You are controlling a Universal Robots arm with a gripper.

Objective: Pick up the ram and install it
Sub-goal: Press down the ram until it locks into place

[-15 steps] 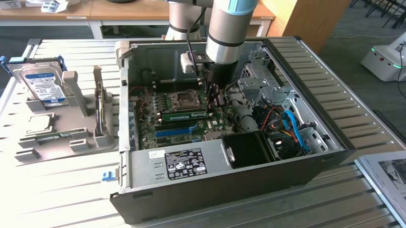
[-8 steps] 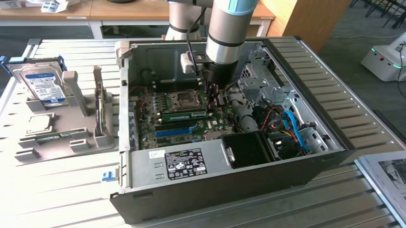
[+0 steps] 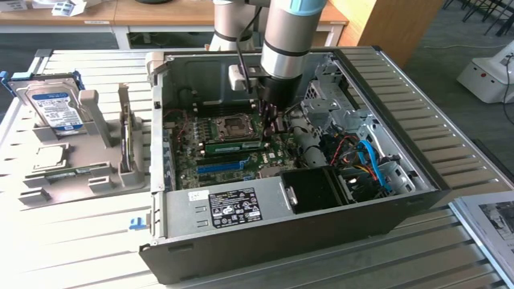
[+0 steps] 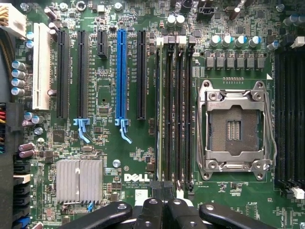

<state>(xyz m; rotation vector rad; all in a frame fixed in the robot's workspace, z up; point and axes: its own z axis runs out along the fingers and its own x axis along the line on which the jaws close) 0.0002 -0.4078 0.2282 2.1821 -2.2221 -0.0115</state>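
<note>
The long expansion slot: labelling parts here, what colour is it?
Blue, clearest in the wrist view.

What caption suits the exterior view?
Robot arm's shut hand reaching into an open computer case, over a ram on the motherboard.

The computer case point(image 3: 386, 223) looks like matt dark painted metal outside and bare dull grey sheet metal within, and it stands on a table point(image 3: 449, 120) of pale ribbed metal slats. The motherboard point(image 4: 109, 157) is glossy green circuit board carrying a finned silver metal heatsink point(image 4: 78, 180), a shiny steel socket frame point(image 4: 236, 129) and blue point(image 4: 121, 76), black and white plastic slots. The pincer point(image 4: 164, 214) has smooth, slightly glossy black links.
</note>
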